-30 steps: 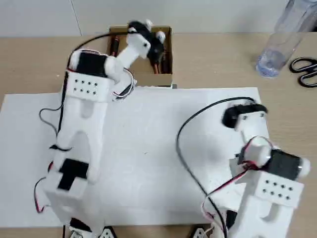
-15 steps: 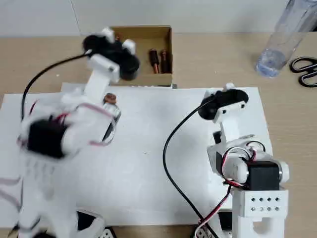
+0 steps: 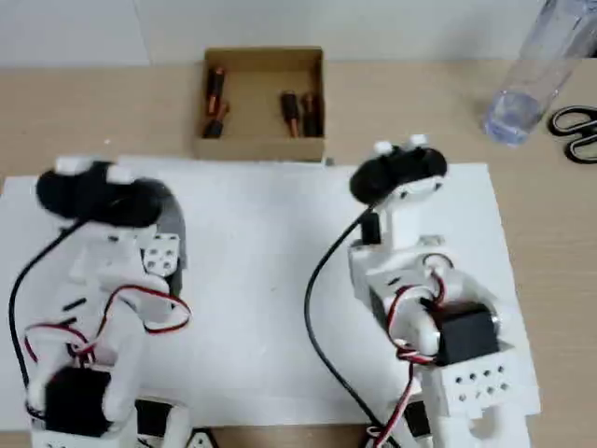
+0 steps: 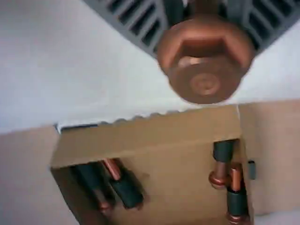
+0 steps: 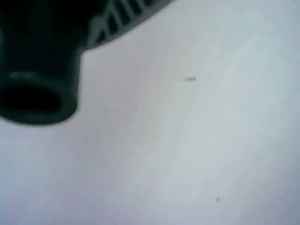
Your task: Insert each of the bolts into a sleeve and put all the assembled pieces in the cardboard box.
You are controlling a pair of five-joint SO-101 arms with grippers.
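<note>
Copper bolt (image 4: 205, 58), black sleeve (image 5: 35, 89).
Your left gripper (image 4: 205, 11) pinches the six-sided bolt; your right gripper (image 5: 77, 28) squeezes the round, hollow sleeve.

My high camera hangs over the table (image 3: 93, 103) and looks steeply down from the near side, taking in the white sheet (image 3: 270, 280) and the cardboard box (image 3: 259, 147) at the far edge. My left wrist camera sits tight behind the bolt (image 4: 206, 63), facing over the sheet's far edge into that same box. My right wrist camera looks close down on the sheet, past the sleeve (image 5: 35, 89).
</note>
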